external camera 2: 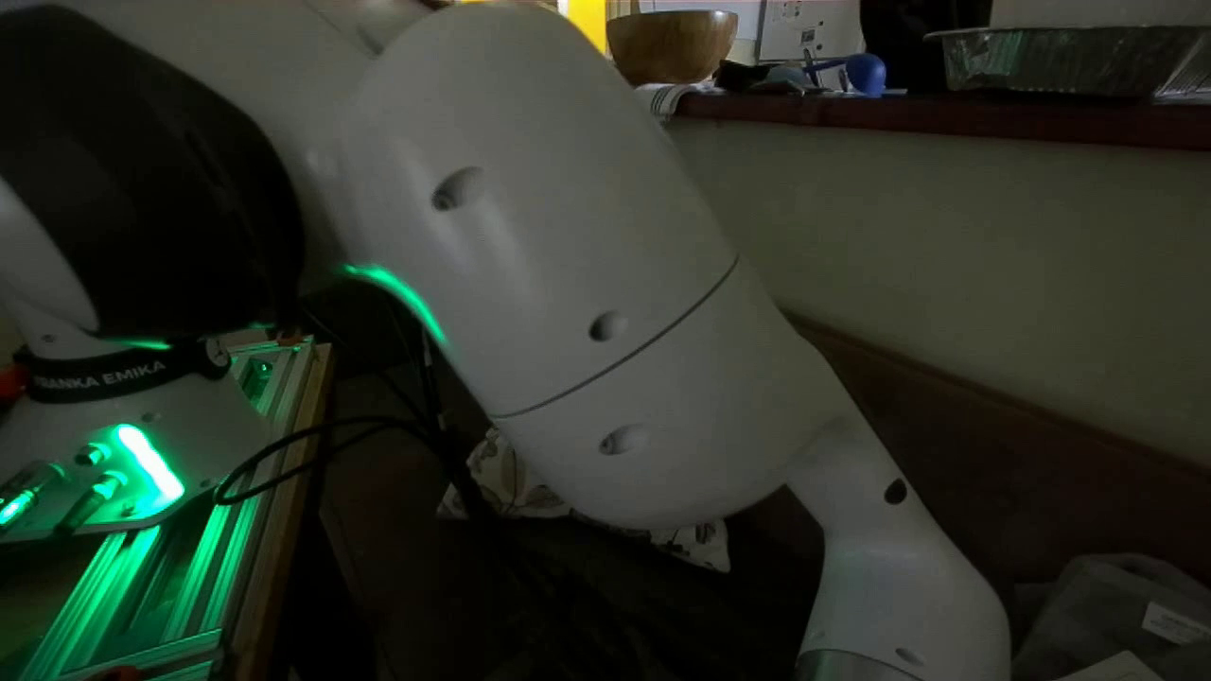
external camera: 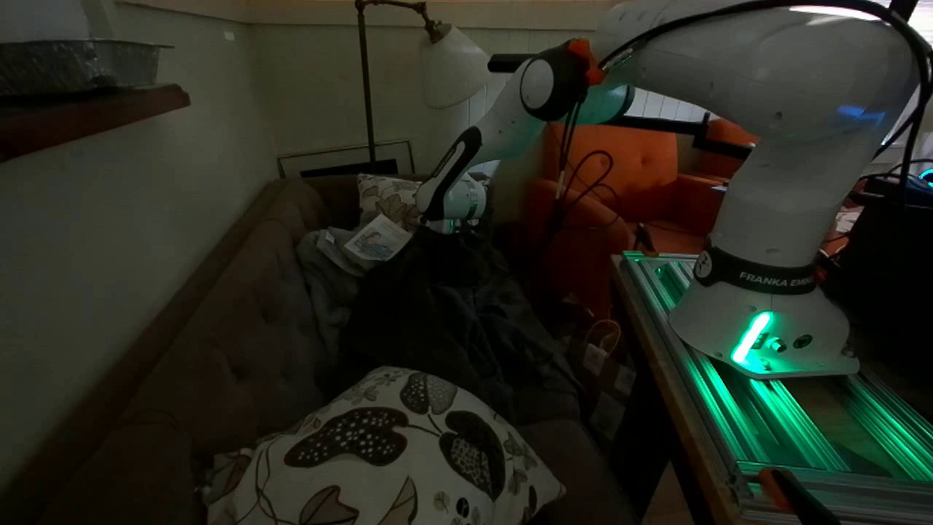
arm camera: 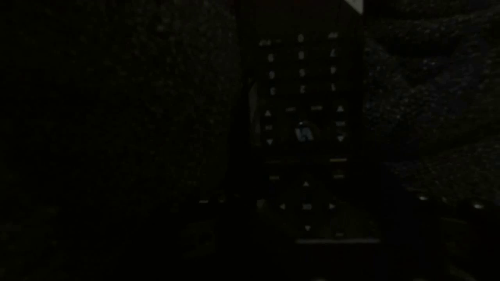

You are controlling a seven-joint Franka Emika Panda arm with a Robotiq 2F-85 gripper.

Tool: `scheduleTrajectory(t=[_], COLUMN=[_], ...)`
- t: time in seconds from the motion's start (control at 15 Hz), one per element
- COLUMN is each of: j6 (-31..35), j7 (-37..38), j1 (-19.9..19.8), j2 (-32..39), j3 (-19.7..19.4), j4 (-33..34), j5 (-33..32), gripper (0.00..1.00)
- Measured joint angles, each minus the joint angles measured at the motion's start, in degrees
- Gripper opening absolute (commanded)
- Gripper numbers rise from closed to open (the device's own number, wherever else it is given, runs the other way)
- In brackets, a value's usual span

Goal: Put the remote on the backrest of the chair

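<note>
The dark remote [arm camera: 300,80] fills the middle of the very dark wrist view, its pale button marks facing the camera. I cannot make it out in either exterior view. My gripper [external camera: 450,227] points down, low over dark cloth on the seat of the chair, in an exterior view. Its fingers are nearly black in the wrist view, at the lower left and right of the remote; whether they touch it cannot be told. The chair, wide and brown-tan, has its padded backrest [external camera: 248,321] along the wall; its backrest also shows in an exterior view [external camera 2: 984,473].
Dark cloth [external camera: 466,321] covers the seat. A patterned cushion [external camera: 379,452] lies at the near end, another cushion [external camera: 386,198] at the far end. Grey cloth [external camera: 321,266] and a printed paper [external camera: 377,238] lie near the gripper. A lamp [external camera: 452,69] and orange seat [external camera: 619,164] stand behind.
</note>
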Motion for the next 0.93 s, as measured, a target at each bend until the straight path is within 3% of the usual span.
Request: scheduleTrajectory(t=[0.13,0.53,0.93], j6=[0.00,-0.68,-0.58], j7=[0.00,4.62,5.49], j1=[0.01,0.07,0.56], j2=[0.10,-1.31,-11.90], j3=[-0.02,-2.32,-4.59], j4=[0.01,-0.75,-12.34], j5=[0.00,0.00,-0.36], gripper=[0.36,0.36,0.36])
